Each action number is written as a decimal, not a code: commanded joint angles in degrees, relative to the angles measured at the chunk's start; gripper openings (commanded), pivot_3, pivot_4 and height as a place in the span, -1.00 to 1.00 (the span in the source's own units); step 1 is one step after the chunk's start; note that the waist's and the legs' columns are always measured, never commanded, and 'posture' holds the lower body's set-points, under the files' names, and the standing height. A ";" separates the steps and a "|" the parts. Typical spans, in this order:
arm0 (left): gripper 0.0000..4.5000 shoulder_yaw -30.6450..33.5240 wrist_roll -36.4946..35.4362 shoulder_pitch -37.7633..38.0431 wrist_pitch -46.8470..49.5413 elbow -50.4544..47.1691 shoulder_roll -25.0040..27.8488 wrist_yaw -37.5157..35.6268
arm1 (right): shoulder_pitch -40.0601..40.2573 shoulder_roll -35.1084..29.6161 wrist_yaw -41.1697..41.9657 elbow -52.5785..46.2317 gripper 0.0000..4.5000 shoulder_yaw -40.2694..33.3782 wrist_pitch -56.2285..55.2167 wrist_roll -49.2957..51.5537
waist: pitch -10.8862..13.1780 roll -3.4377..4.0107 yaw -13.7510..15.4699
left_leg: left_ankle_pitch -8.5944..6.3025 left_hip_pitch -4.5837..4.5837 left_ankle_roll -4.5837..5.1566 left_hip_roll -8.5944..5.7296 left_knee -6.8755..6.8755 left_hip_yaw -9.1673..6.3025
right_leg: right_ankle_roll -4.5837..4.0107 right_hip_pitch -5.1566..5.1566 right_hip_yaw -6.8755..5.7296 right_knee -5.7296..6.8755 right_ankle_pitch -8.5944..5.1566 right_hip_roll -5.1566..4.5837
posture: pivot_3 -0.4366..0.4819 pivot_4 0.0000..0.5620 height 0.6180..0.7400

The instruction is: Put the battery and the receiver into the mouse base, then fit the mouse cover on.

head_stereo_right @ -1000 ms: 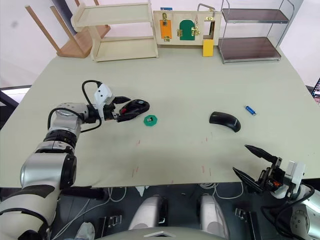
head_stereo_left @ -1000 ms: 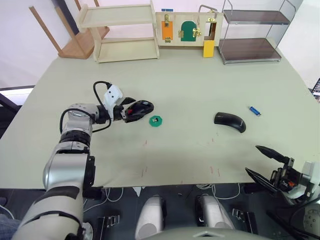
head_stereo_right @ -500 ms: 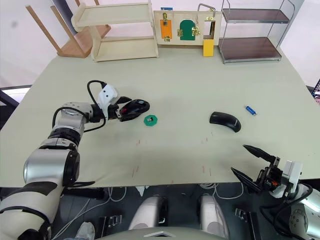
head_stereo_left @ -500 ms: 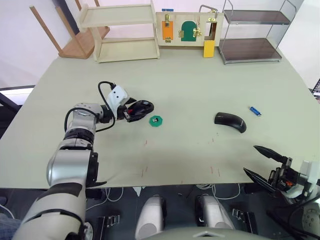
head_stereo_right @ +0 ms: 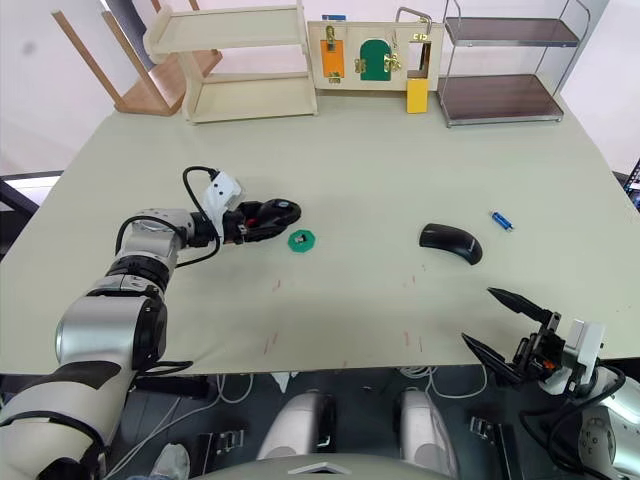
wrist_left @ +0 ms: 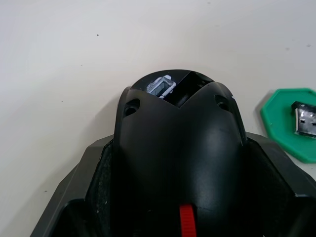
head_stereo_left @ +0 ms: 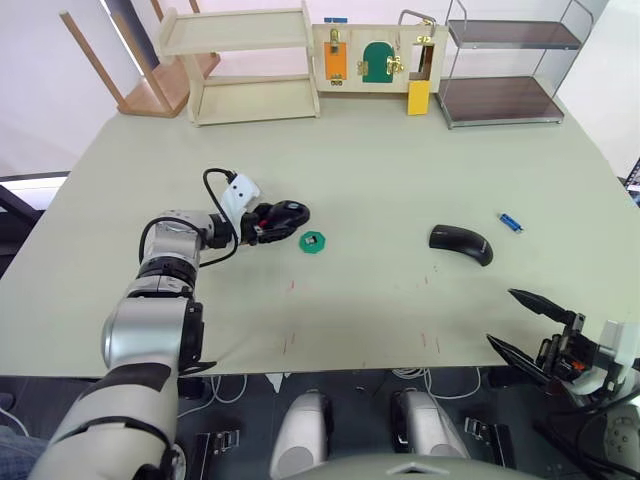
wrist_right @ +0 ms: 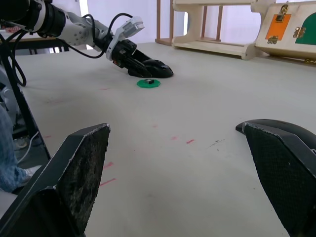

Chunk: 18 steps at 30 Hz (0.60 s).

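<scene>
The black mouse base (head_stereo_left: 289, 212) lies left of the table's middle, a red part (wrist_left: 185, 221) showing on it. My left gripper (head_stereo_left: 272, 220) is closing around it, one finger (wrist_left: 86, 197) to each side. Just right of it a green disc (head_stereo_left: 314, 241) carries the tiny dark receiver (wrist_left: 306, 118). The glossy black mouse cover (head_stereo_left: 460, 243) rests on the table's right half, with the small blue battery (head_stereo_left: 510, 222) beyond it to the right. My right gripper (head_stereo_left: 540, 325) hangs open at the front right edge, holding nothing, its fingers (wrist_right: 74, 168) spread wide.
Along the table's far edge stand a wooden shelf (head_stereo_left: 245, 62), a board with latches (head_stereo_left: 375, 58) and a wire rack (head_stereo_left: 505, 65). A wooden stool (head_stereo_left: 150, 70) leans at the back left. Red marks (head_stereo_left: 290, 345) dot the front of the table.
My left wrist has slid right, bringing the fingers further along the mouse base, which stays in place. The right gripper has barely moved.
</scene>
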 commanded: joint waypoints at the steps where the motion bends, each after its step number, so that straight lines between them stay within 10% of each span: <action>1: 0.31 1.20 -0.79 0.01 -0.11 -0.47 0.38 -0.34 | -0.28 -0.52 0.25 -2.12 1.00 -0.13 -1.05 0.57 | 0.00 0.00 0.00 | 0.00 0.00 0.00 0.00 0.00 0.00 | 0.00 0.00 0.00 0.00 0.00 0.00 | -0.05 -0.47 1.00; 18: 0.31 1.04 -5.18 0.68 3.14 -16.04 4.80 -15.56 | -1.03 -1.87 2.00 -2.74 1.00 0.15 1.06 2.87 | 0.00 0.00 -0.01 | 0.00 -0.01 0.00 0.00 0.02 -0.01 | -0.01 0.00 0.00 0.04 0.00 0.00 | -0.05 -0.47 1.00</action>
